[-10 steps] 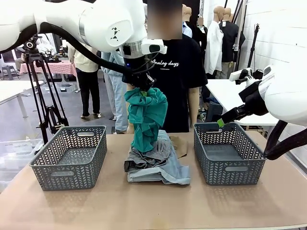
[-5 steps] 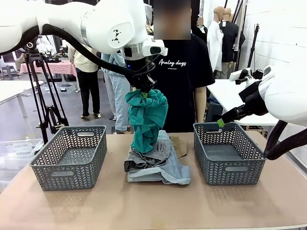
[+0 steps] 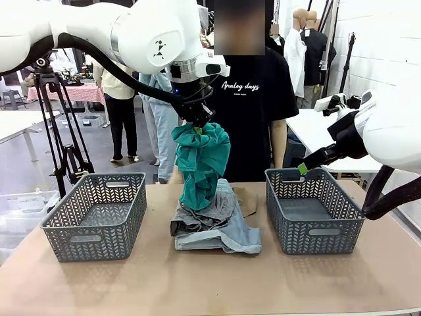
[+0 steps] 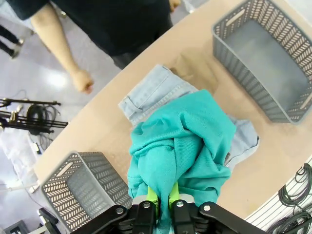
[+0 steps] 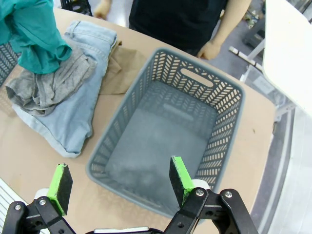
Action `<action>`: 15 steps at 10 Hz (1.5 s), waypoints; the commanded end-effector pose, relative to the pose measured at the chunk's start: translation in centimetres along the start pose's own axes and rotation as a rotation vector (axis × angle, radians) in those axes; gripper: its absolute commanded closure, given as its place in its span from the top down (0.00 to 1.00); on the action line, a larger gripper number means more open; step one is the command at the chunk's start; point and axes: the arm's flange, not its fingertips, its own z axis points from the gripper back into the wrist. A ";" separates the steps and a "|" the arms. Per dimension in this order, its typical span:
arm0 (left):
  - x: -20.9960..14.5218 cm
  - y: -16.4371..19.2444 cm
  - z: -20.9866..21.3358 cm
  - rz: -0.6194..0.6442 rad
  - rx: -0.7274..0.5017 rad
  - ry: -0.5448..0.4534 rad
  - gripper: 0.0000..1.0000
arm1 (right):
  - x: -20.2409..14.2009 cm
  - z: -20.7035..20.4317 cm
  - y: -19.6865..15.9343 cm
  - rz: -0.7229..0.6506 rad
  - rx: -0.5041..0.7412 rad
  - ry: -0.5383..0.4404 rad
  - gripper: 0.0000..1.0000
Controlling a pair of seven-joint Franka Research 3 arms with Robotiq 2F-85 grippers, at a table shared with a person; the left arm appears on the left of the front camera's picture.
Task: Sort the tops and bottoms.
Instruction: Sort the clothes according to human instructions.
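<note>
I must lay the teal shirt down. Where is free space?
The left basket and right basket are empty. The table strip between pile and near edge is bare. The middle is crowded: grey top, denim shorts and tan cloth, teal shirt above.

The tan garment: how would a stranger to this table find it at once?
On the table, clothes are heaped between the left basket and the right basket. At the heap's far side, nearer the right basket, the tan garment lies flat, partly under the denim shorts. Its neighbours are blue, grey and teal.

The person's black T-shirt (image 3: 253, 108) reads "Analog days" in white script across the chest
</note>
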 end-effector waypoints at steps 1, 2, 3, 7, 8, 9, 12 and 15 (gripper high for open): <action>0.0 0.3 0.4 -0.008 -0.012 -0.006 0.00 | 0.0 -0.2 -0.1 0.001 0.012 -0.007 1.00; 0.0 0.3 0.4 -0.008 -0.012 -0.006 0.00 | 0.0 -0.2 -0.1 0.001 0.012 -0.007 1.00; 0.0 0.3 0.4 -0.008 -0.012 -0.006 0.00 | 0.0 -0.2 -0.1 0.001 0.012 -0.007 1.00; 0.0 0.3 0.4 -0.008 -0.012 -0.006 0.00 | 0.0 -0.2 -0.1 0.001 0.012 -0.007 1.00; 0.0 0.3 0.4 -0.008 -0.012 -0.006 0.00 | 0.0 -0.2 -0.1 0.001 0.012 -0.007 1.00; 0.0 0.3 0.4 -0.008 -0.012 -0.006 0.00 | 0.0 -0.2 -0.1 0.001 0.012 -0.007 1.00; 0.0 0.3 0.4 -0.008 -0.012 -0.006 0.00 | 0.0 -0.2 -0.1 0.001 0.012 -0.007 1.00; 0.0 0.3 0.4 -0.008 -0.012 -0.006 0.00 | 0.0 -0.2 -0.1 0.001 0.012 -0.007 1.00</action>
